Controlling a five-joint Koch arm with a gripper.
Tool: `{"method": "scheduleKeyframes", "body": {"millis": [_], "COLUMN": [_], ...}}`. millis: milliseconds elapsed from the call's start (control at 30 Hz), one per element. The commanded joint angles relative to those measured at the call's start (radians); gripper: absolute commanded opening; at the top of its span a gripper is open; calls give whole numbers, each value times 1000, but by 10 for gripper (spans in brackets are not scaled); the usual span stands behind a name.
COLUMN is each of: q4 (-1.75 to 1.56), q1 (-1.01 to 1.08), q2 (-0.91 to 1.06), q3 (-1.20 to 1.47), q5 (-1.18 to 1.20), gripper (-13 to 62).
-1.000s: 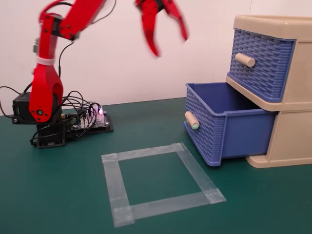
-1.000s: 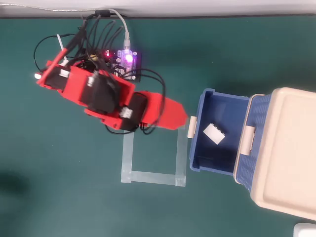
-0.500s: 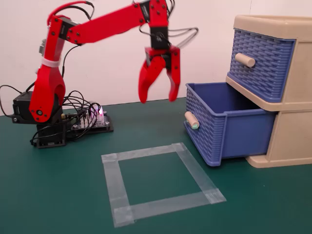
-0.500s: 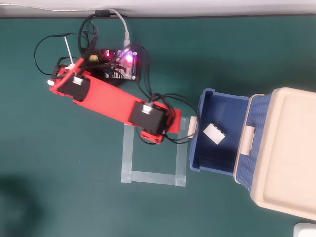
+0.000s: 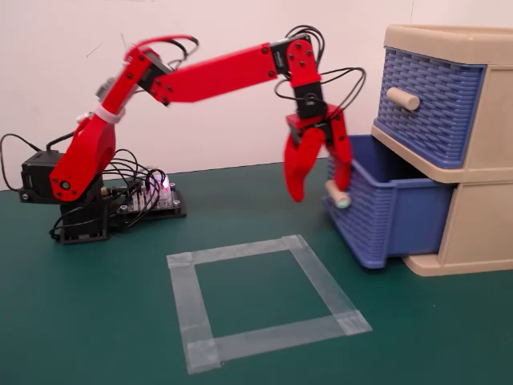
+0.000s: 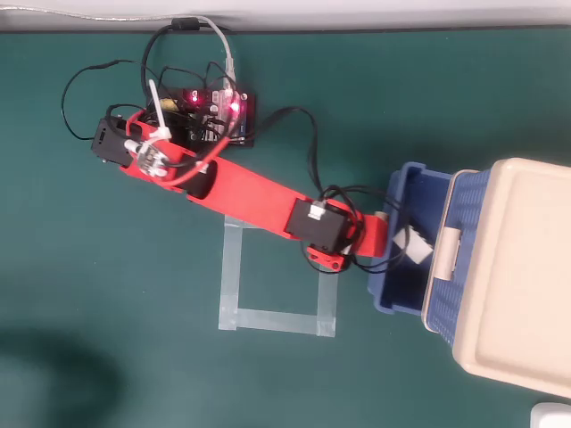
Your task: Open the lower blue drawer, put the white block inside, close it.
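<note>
The lower blue drawer (image 5: 385, 212) of the beige cabinet (image 5: 485, 172) stands pulled out, and its teal-tipped knob (image 5: 338, 195) faces the arm. In the overhead view the white block (image 6: 416, 246) lies inside the drawer (image 6: 397, 290), near its front wall. The fixed view does not show the block. My red gripper (image 5: 323, 191) is open and hangs in front of the drawer's front wall, at the knob, with both fingers outside the drawer. In the overhead view the gripper (image 6: 368, 250) sits just left of the block and holds nothing.
The upper blue drawer (image 5: 433, 104) with a plain beige knob (image 5: 403, 98) is shut above. A clear tape square (image 5: 264, 301) marks the green mat in front of the arm. The arm's base and a lit circuit board (image 6: 219, 111) with cables sit at the back.
</note>
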Motion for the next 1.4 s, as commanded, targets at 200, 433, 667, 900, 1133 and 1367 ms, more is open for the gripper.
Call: {"method": "scheduleKeyframes", "body": {"millis": [200, 433, 667, 900, 1133, 1367], "q4": [-167, -324, 49, 413, 403, 201], "q1": [-52, -51, -29, 276, 839, 1417], "q2": [-166, -215, -21, 334, 663, 946], "q3": [-302, -359, -359, -272, 420, 1212], "q5": [54, 48, 44, -178, -839, -1618], "gripper": [338, 339, 340, 339, 339, 339]}}
